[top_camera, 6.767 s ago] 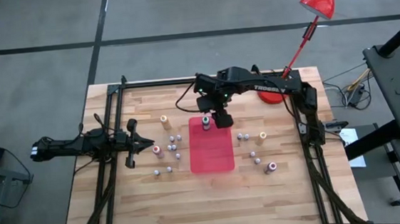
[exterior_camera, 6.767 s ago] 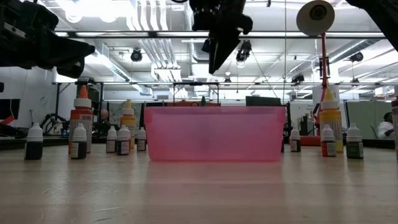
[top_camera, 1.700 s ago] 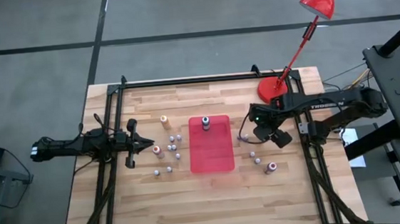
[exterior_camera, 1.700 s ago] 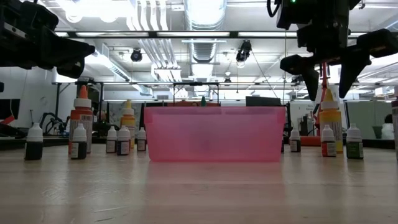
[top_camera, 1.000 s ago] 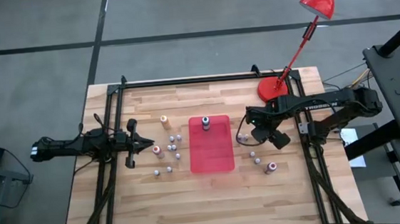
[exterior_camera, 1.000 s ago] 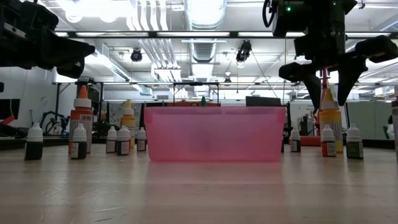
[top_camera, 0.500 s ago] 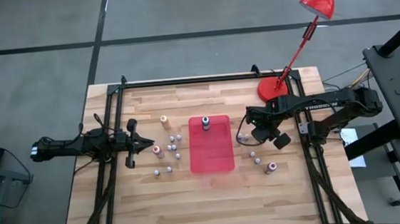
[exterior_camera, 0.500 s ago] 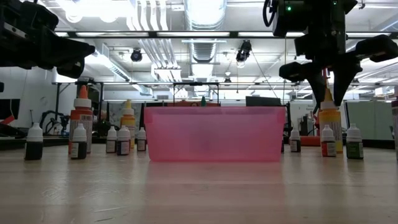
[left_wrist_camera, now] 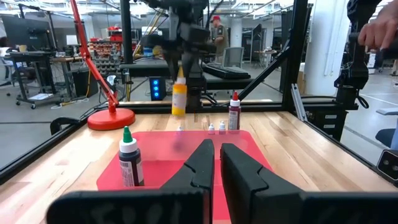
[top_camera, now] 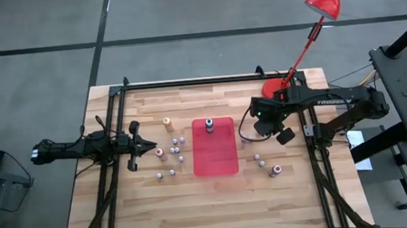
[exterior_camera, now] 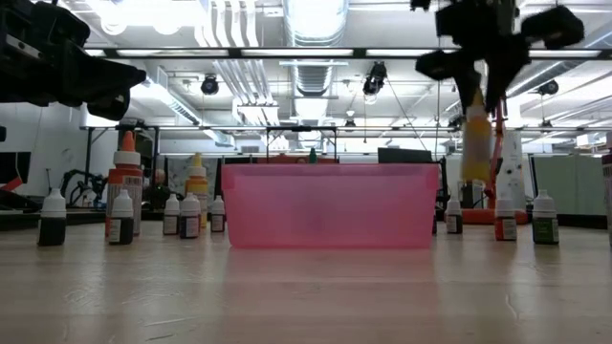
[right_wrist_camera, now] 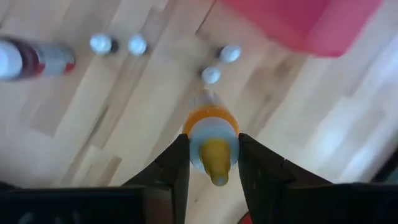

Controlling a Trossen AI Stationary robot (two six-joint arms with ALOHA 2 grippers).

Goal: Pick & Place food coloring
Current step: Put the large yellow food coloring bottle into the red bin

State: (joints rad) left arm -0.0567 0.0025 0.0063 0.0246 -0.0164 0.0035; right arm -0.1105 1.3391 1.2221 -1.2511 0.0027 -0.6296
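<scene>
High view first: the right gripper (top_camera: 265,126) sits above the table just right of the red tray (top_camera: 216,160), between that tray and the desk lamp (top_camera: 306,37) whose round base stands at the far right corner. Its two fingers (right_wrist_camera: 176,163) are clamped on a yellow-orange food coloring bottle (right_wrist_camera: 211,142), seen in the right wrist view with its orange collar and pointed yellow tip squeezed between them. In the low view that same bottle (exterior_camera: 475,143) hangs upright in the air, clear of the wooden table (exterior_camera: 306,296) and above the small bottles standing to the right of the tray. The left wrist view also shows it (left_wrist_camera: 179,96) lifted beyond the far edge of the tray.

One dark bottle with a green tip (left_wrist_camera: 129,164) stands upright inside the tray near its far end. A cluster of small white-capped bottles (top_camera: 175,151) stands left of the tray, with a tall orange-capped bottle (exterior_camera: 124,191) among them. More small bottles (top_camera: 264,162) remain on the table right of the tray.

The left gripper (top_camera: 142,145) rests well left of the tray with its fingers (left_wrist_camera: 198,167) pressed together, holding nothing
</scene>
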